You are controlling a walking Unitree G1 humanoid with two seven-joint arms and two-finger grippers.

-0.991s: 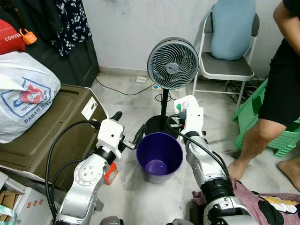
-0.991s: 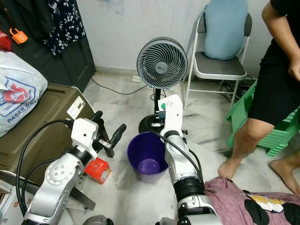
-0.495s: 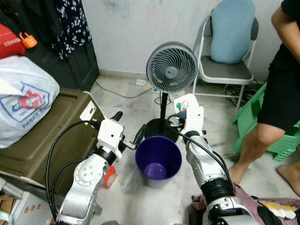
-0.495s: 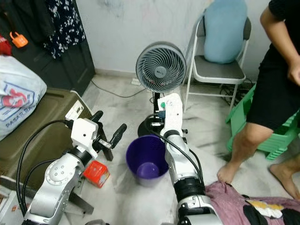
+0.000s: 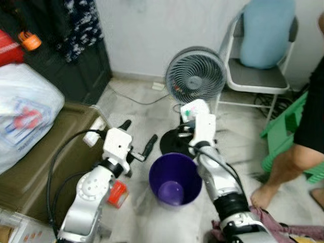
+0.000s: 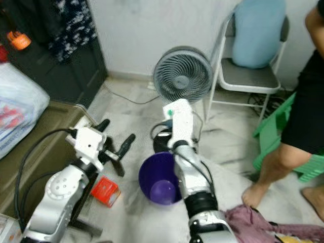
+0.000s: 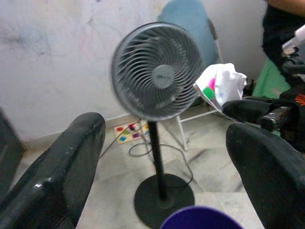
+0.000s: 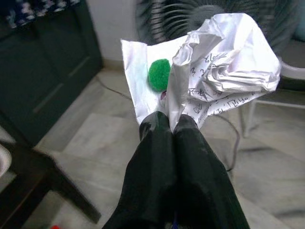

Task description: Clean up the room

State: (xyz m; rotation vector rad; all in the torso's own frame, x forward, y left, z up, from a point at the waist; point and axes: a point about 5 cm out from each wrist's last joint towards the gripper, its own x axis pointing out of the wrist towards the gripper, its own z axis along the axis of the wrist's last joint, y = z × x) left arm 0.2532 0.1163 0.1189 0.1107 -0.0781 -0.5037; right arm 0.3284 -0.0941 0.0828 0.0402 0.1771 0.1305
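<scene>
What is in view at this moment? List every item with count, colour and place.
crumpled white paper: 1, white with a green spot, pinched in the right gripper
round purple plastic bin: 1, purple, on the floor between the arms
standing fan: 1, grey, behind the bin
folding chair: 1, grey, by the wall
small box: 1, red, floor by the left arm
person's legs: 2, at the right
left gripper: fingers open
right gripper: fingers shut on the paper

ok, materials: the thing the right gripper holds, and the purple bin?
Crumpled wrapper: looks like thin white paper or film, with sharp creases, print and a green dot. Purple bin: likely moulded plastic, smooth with a slight sheen.
</scene>
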